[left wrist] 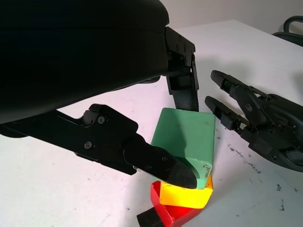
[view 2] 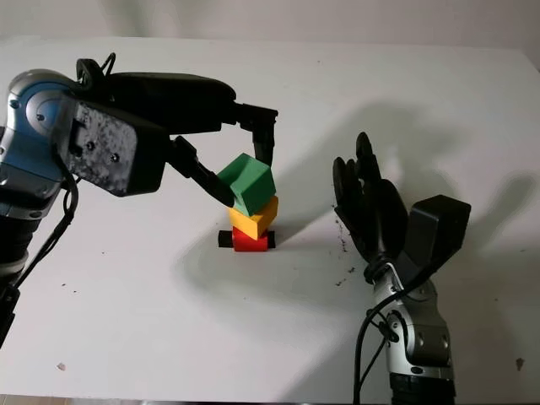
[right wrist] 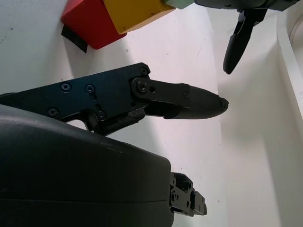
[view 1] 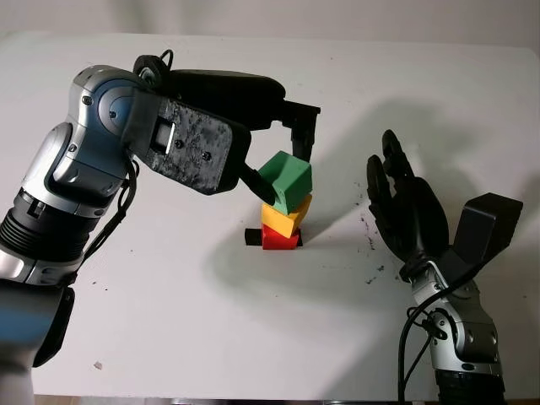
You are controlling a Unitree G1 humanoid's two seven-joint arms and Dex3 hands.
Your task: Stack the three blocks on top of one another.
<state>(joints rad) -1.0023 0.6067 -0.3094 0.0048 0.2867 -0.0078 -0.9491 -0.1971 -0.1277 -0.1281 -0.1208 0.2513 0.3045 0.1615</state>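
Mid-table, the left hand [view 1: 283, 160] pinches the tilted green block [view 1: 287, 182] by opposite faces atop the yellow block [view 1: 285, 218] and red block [view 1: 279, 238]; it looks light, rigid and smooth. The right hand [view 1: 405, 207] waits open nearby.

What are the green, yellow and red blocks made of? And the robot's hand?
The green block, yellow block and red block look like painted wood or foam: flat matte colour, slightly rounded edges, small scuffs. I can't tell which. The left hand gripping the green block looks like hard black plastic, with screws showing.

no readable text, labels, or numbers
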